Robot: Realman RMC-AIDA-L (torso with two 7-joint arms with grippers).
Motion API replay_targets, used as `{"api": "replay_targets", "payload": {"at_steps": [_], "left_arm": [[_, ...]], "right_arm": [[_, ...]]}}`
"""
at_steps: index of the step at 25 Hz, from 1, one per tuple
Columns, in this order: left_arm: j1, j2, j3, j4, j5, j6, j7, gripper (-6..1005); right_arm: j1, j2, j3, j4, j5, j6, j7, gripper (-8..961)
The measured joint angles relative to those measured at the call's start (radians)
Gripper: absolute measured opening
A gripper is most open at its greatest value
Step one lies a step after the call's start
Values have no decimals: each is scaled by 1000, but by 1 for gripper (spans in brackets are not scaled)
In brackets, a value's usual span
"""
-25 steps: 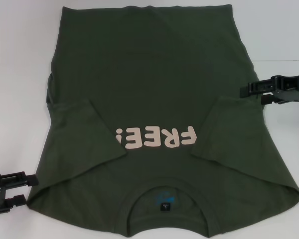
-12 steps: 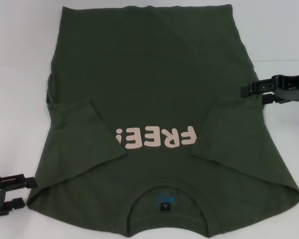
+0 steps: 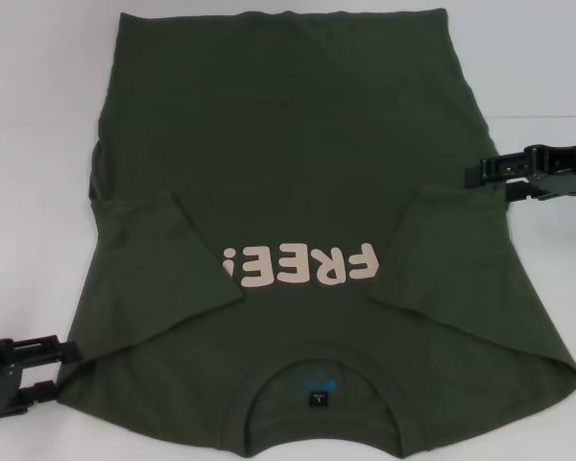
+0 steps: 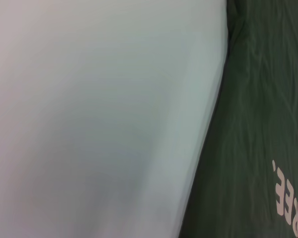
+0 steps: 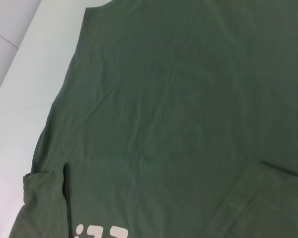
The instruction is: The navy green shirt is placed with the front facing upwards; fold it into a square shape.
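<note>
Reaching in with open fingers, the left gripper (image 3: 50, 367) almost touches the near shoulder corner of the navy green shirt (image 3: 298, 163) lying flat beside it, while farther off the open right gripper (image 3: 480, 176) waits by the side edge, so a shallow pinch could slip off.

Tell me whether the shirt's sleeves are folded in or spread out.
Folded in: both sleeves of the navy green shirt lie over the chest, flanking the FREE! lettering.

A lab-like test bench: plain white table (image 3: 38, 115) filling every view, nothing homely
</note>
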Motion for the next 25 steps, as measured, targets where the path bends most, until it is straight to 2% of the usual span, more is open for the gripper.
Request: {"api": "replay_targets", "payload": {"at_steps": [11,25], "left_arm": [[-43,-2,16,-38,-7,-1,21,719],[-92,13,32,-90,-3,-47,26,719]], "right_arm": [[0,0,1,0,0,-2,0,914],[-7,-3,9,-5,0,-4,0,915]]}}
